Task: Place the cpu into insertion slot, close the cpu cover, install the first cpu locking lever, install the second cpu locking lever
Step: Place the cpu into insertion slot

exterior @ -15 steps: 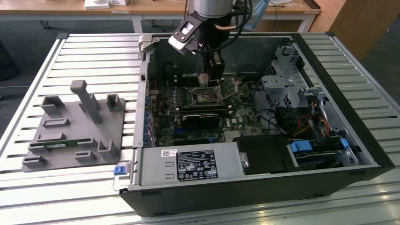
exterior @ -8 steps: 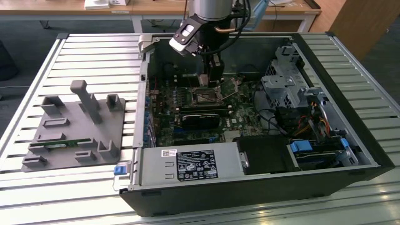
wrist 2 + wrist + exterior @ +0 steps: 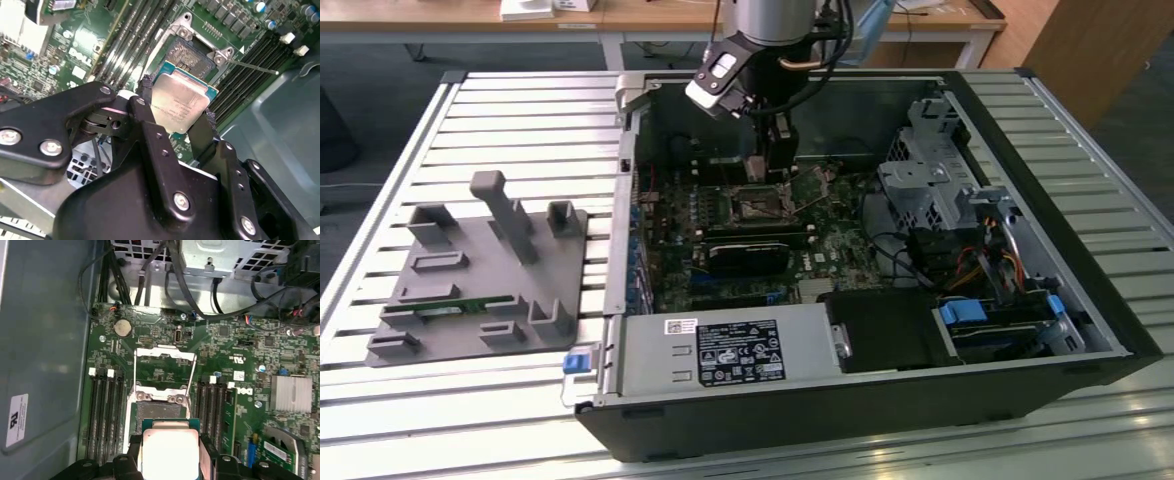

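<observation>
My gripper (image 3: 175,107) is shut on the cpu (image 3: 181,100), a flat square chip with a silvery top, pinched by two opposite edges between the black fingers (image 3: 146,92). In the first wrist view the cpu (image 3: 167,452) hangs just short of the insertion slot (image 3: 157,410), above the green board. The cpu cover (image 3: 165,356), a thin metal frame, stands flipped open beyond the slot. A thin locking lever (image 3: 255,67) sticks out beside the insertion slot (image 3: 187,52). In the exterior view the gripper (image 3: 778,165) reaches down into the open case, just above the insertion slot (image 3: 754,205).
Memory slots (image 3: 105,410) flank the socket on both sides. A black graphics card (image 3: 750,250) lies nearer the camera, with the power supply (image 3: 727,352) in front. A drive cage (image 3: 927,180) and cables stand at the exterior view's right. A grey fixture plate (image 3: 480,270) lies outside the case.
</observation>
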Robot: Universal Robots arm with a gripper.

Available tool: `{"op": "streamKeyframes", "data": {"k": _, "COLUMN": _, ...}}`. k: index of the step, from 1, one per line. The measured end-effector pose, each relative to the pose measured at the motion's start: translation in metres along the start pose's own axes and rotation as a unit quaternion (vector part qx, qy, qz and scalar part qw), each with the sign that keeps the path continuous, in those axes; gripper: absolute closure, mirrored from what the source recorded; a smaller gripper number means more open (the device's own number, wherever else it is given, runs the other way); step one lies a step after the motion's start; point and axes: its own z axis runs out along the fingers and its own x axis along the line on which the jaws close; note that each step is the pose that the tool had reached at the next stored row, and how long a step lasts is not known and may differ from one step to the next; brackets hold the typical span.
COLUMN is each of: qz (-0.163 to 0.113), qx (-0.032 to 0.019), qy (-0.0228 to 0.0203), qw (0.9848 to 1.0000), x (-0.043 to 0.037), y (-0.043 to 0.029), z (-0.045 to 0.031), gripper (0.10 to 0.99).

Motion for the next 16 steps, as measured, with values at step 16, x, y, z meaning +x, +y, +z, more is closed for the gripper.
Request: {"op": "streamKeyframes", "data": {"k": 16, "qz": 0.012, "qx": 0.0004, "qy": -0.0007, "qw": 0.9999, "x": 0.0053, "y": -0.0004, "z": 0.0165, "gripper": 0.549}}
